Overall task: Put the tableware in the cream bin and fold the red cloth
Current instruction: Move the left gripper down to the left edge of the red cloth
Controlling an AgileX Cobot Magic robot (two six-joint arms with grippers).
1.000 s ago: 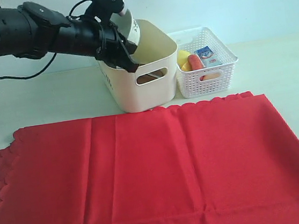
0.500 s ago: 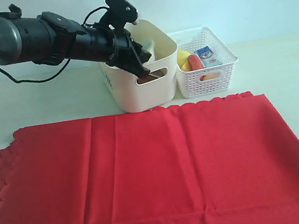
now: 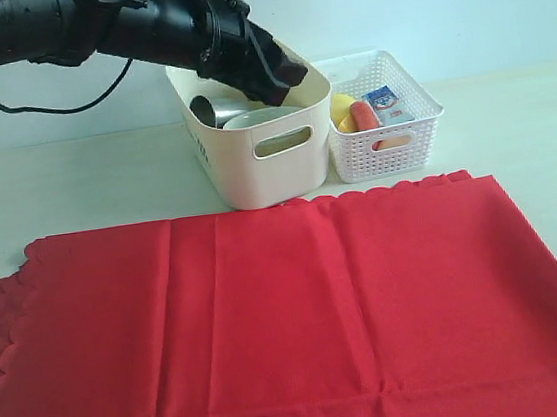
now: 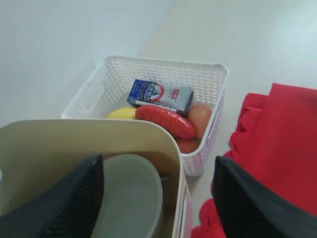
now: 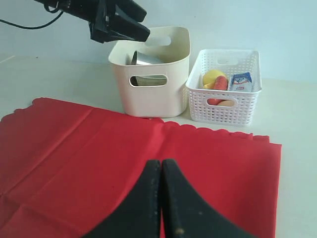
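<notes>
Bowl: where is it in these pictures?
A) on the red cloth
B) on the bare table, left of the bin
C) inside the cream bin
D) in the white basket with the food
C: the wrist view looks down on the bowl inside the walls of the cream bin, and the exterior view shows its rim there beside the cup.

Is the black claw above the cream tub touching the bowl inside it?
Apart. The right wrist view shows the left gripper up above the rim of the cream bin, while the bowl lies down inside.
</notes>
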